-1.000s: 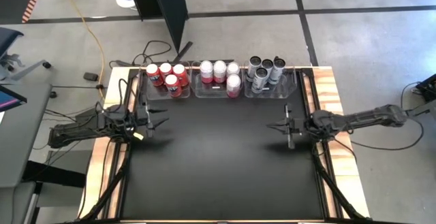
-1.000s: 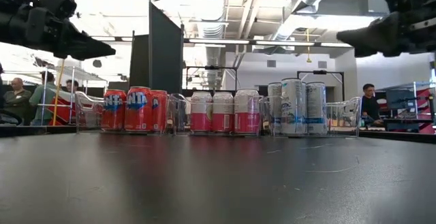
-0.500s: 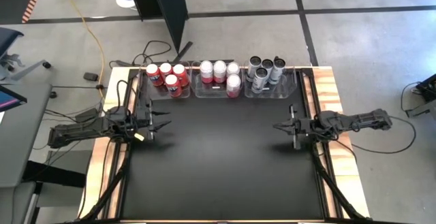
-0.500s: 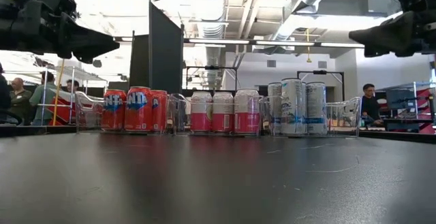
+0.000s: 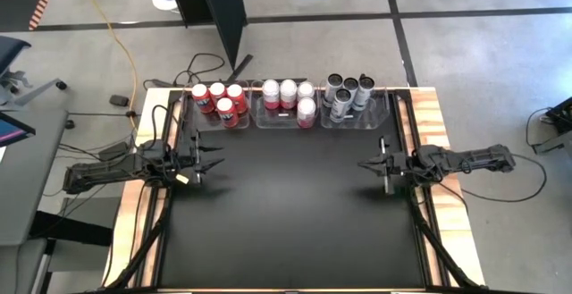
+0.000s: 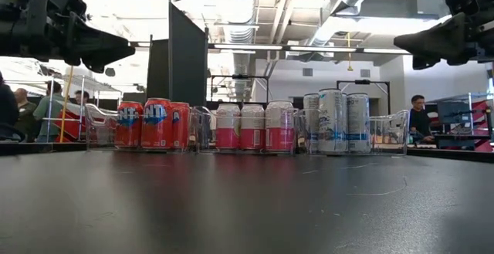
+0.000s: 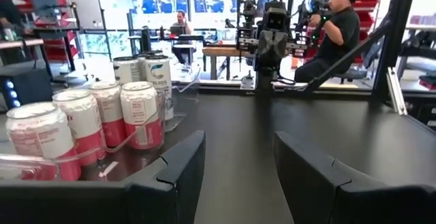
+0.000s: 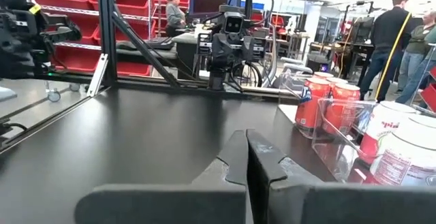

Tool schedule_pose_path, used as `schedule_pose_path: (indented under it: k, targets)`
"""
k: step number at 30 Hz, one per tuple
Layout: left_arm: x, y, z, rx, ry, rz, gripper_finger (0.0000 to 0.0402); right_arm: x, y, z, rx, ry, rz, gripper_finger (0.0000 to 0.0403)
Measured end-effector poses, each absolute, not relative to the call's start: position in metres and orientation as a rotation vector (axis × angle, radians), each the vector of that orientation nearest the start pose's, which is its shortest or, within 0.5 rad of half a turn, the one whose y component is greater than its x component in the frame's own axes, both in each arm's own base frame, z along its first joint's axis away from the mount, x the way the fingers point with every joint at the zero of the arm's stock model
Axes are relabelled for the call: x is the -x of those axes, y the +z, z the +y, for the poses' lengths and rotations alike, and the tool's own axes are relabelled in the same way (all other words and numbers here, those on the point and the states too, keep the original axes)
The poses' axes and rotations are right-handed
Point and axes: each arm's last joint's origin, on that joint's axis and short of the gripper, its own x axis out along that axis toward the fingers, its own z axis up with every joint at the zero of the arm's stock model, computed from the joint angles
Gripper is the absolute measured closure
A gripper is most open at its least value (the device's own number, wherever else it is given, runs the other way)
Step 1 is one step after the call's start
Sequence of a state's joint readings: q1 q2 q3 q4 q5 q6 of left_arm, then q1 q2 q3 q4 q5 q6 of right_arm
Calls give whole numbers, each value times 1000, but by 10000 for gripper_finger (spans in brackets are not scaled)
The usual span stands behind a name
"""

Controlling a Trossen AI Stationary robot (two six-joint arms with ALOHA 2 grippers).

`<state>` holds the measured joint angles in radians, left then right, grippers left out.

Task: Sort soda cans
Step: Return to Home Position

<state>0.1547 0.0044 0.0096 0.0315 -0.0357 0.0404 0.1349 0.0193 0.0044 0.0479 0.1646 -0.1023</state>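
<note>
Black table (image 5: 286, 227) carries soda cans (image 5: 288, 96); left gripper (image 5: 216, 157) spread; right gripper (image 5: 363, 164) pinched.

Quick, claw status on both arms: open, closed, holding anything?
Left claw: open, empty, over the table's left side.
Right claw: closed on nothing, over the table's right side.

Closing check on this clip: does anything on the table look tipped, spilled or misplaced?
Nothing stands out. Red cans, pink-and-white cans and grey cans stand upright, each kind in its own clear bin. Left gripper and right gripper hover empty.
</note>
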Motion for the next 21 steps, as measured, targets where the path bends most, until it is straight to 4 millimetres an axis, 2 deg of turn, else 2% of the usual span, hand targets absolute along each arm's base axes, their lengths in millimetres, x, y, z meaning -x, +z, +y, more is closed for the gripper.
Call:
schedule_pose_path:
  k: [7,21]
  targets:
    - [-96,169,16,-5,193,-37,233,-98,168,8,99,-31,-31,375]
    - [-96,169,16,-5,192,-37,233,-98,168,8,100,-31,-29,376]
